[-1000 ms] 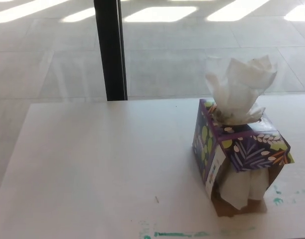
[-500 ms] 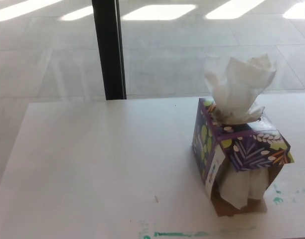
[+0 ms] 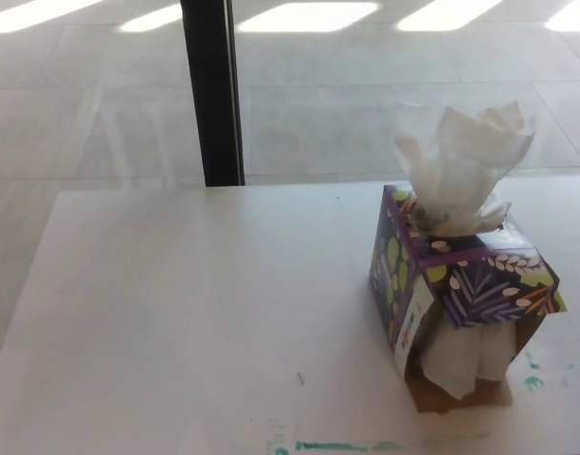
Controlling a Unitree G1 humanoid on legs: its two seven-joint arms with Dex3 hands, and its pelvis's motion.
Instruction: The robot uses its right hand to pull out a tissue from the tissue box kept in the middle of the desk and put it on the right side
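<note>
A purple tissue box (image 3: 461,289) with a leaf pattern stands on the white desk (image 3: 195,313), right of the middle. A crumpled white tissue (image 3: 461,161) sticks up out of its top opening. The box's near side is torn open, and more white tissue (image 3: 470,355) bulges out there above the brown cardboard base. Neither of my hands shows in the head view.
A black vertical post (image 3: 212,90) rises behind the desk's far edge. Beyond it lies a pale tiled floor with bright light patches. Green paint smears (image 3: 337,445) mark the desk's near edge and the spot right of the box.
The whole picture has shifted slightly right and up, so the camera moved. The box and tissue have not moved on the desk.
</note>
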